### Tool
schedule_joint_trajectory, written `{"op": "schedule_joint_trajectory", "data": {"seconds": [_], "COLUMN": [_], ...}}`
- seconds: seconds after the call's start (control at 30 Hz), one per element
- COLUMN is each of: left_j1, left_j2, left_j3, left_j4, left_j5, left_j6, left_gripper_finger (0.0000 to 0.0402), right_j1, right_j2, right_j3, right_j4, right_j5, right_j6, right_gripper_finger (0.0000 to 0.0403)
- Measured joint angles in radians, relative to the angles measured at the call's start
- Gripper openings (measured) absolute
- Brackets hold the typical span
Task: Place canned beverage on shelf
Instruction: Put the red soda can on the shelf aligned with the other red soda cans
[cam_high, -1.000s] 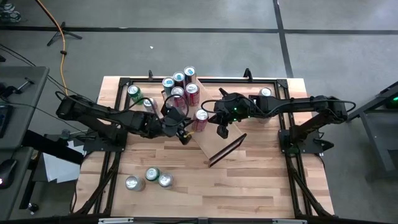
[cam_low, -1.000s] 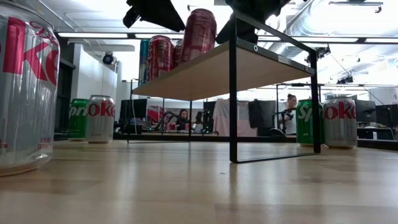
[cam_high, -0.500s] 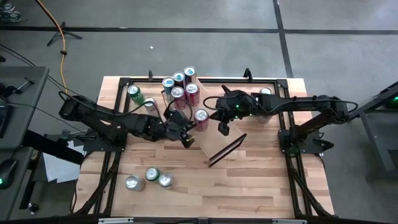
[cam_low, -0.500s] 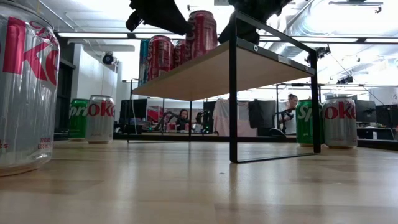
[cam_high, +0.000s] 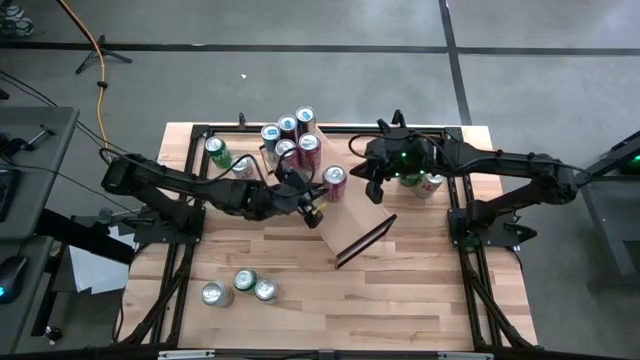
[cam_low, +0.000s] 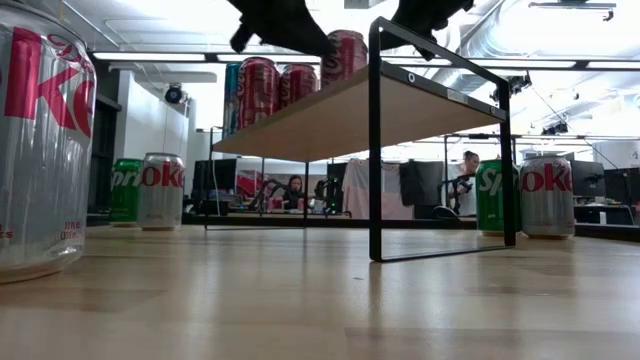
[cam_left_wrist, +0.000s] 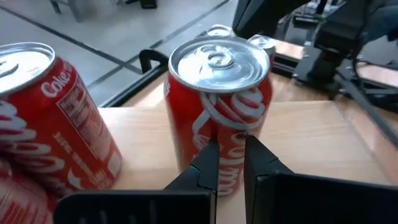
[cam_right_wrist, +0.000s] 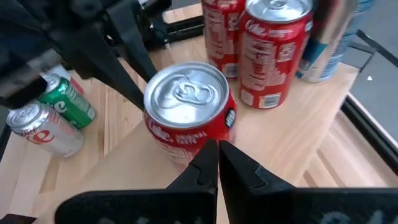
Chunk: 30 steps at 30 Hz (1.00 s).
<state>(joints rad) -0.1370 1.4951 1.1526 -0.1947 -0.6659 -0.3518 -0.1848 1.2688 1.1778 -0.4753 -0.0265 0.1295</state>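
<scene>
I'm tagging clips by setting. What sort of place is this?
Likely a robotics lab in an open office: a butcher-block table on a concrete floor, people at monitors behind, ducting overhead.

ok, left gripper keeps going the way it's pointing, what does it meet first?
Probably the red Coke can on the shelf. The shut left gripper points at its side, very close; whether they already touch is unclear.

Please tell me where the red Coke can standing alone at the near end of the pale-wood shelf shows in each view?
High view: the red Coke can, picture centre, between both arms.
Low view: on the pale-wood shelf, nearest the black corner post.
Left wrist view: centre.
Right wrist view: centre.
Shared landmark: the shelf plank under it.
</scene>
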Motion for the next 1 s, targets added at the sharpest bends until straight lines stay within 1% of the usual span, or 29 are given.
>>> {"op": "schedule_joint_trajectory", "data": {"seconds": [0.17,0.3,0.5,0.57,0.7,0.77,0.87,1.0], "left_j1": [0.049,0.089,0.133,0.134,0.11,0.091,0.056,0.008], "left_j2": [0.046,0.065,0.052,0.025,-0.052,-0.092,-0.162,-0.263], "left_j3": [0.0,0.0,0.0,0.009,0.039,0.047,0.059,0.086], "left_j4": [0.078,0.09,0.086,0.081,0.09,0.088,0.086,0.09], "left_j5": [0.0,0.003,0.008,0.037,0.15,0.186,0.212,0.212], "left_j6": [0.064,0.095,0.123,0.125,0.148,0.16,0.184,0.243], "left_gripper_finger": [0.0,0.0,0.0,0.0,0.0,0.0,0.0,0.0], "right_j1": [-0.001,0.0,0.002,0.002,0.002,0.002,0.002,0.002], "right_j2": [-0.017,-0.018,-0.018,-0.013,-0.004,-0.001,0.001,0.011], "right_j3": [0.0,0.0,0.0,0.0,0.0,0.0,0.0,0.0], "right_j4": [-0.006,-0.037,-0.112,-0.12,-0.125,-0.127,-0.101,-0.05], "right_j5": [0.0,-0.007,-0.008,-0.008,-0.02,-0.02,-0.029,-0.06], "right_j6": [0.0,0.0,0.0,0.0,-0.008,-0.009,-0.001,0.027], "right_gripper_finger": [0.0,0.0,0.0,0.0,0.0,0.0,0.0,0.0]}}
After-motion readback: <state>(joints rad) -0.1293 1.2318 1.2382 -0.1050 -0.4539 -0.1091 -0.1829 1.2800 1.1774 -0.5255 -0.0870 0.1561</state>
